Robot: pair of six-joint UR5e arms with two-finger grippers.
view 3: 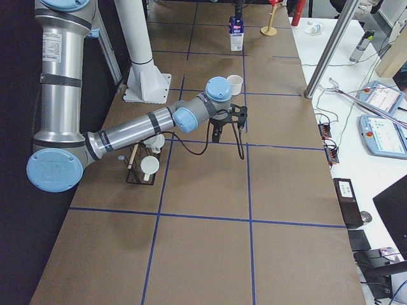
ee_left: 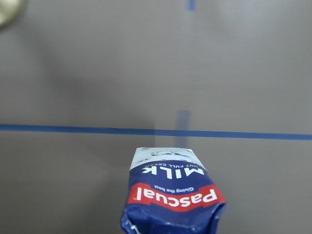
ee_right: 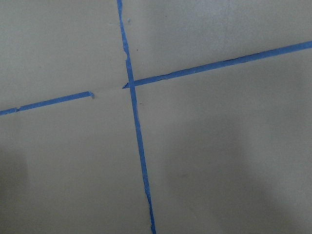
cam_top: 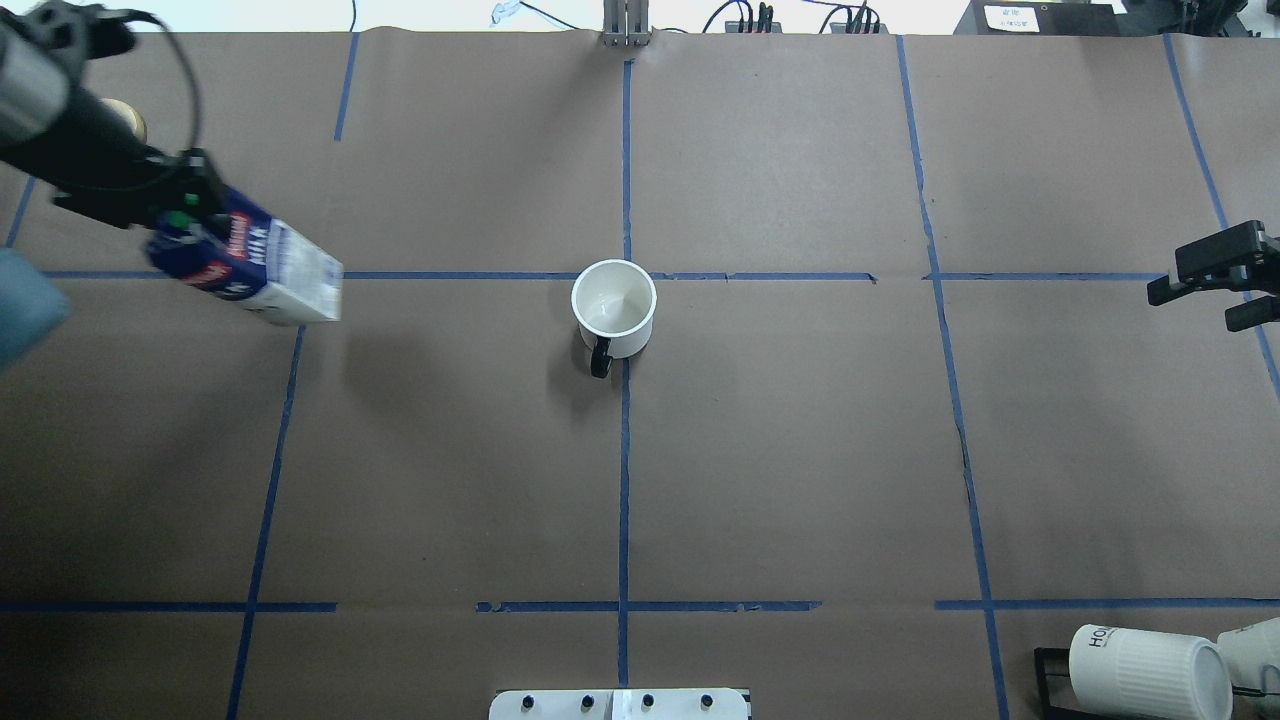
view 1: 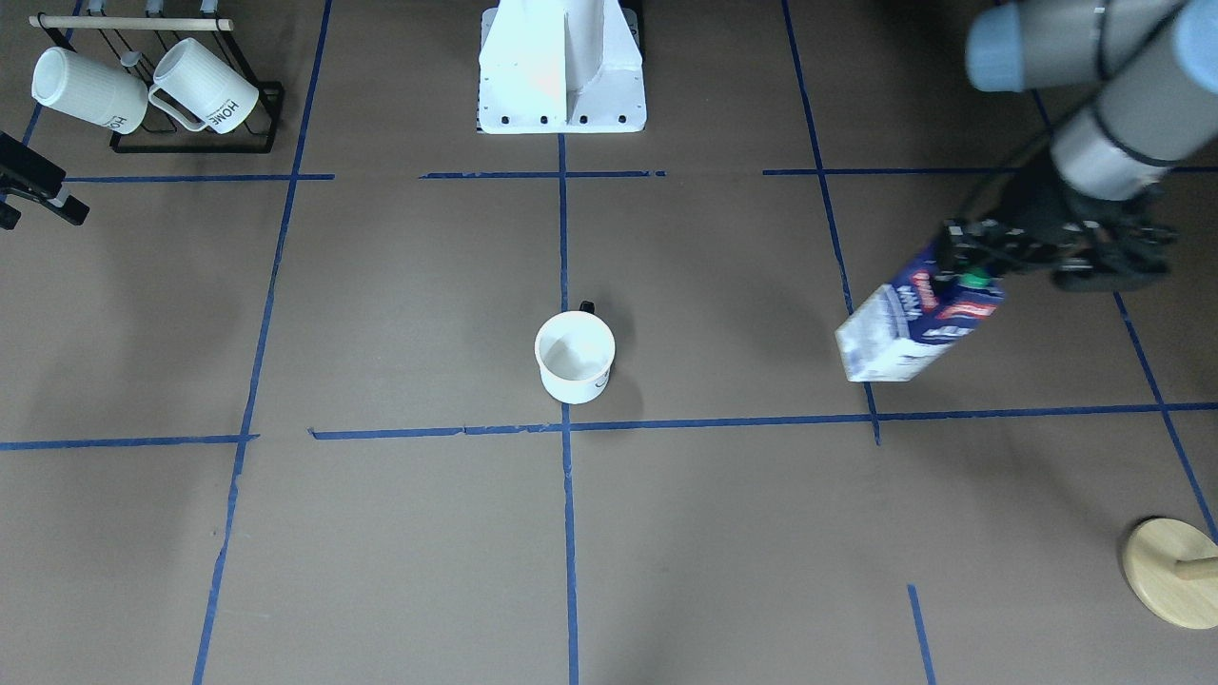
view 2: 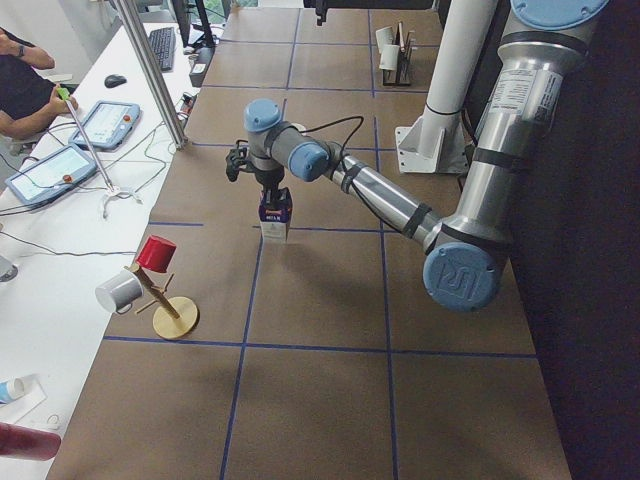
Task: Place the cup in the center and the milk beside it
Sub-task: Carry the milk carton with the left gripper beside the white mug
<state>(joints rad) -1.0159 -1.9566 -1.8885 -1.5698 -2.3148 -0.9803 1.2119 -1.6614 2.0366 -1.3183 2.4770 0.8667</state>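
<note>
The white cup (cam_top: 613,308) stands upright at the center (cam_top: 626,276), its rim over the tape crossing and its black handle toward the robot; it also shows in the front view (view 1: 575,357). My left gripper (cam_top: 190,215) is shut on the top of the dark blue milk (cam_top: 250,270) carton near its green cap. It holds the carton upright at the table's left side, far from the cup. The milk also shows in the front view (view 1: 918,323) and the left wrist view (ee_left: 173,195). My right gripper (cam_top: 1195,305) is open and empty at the right side.
A black rack with two ribbed "HOME" mugs (view 1: 152,90) stands at the robot's near right corner. A wooden mug stand (view 1: 1175,571) is at the far left corner. The robot's white base (view 1: 561,67) is in front of the cup.
</note>
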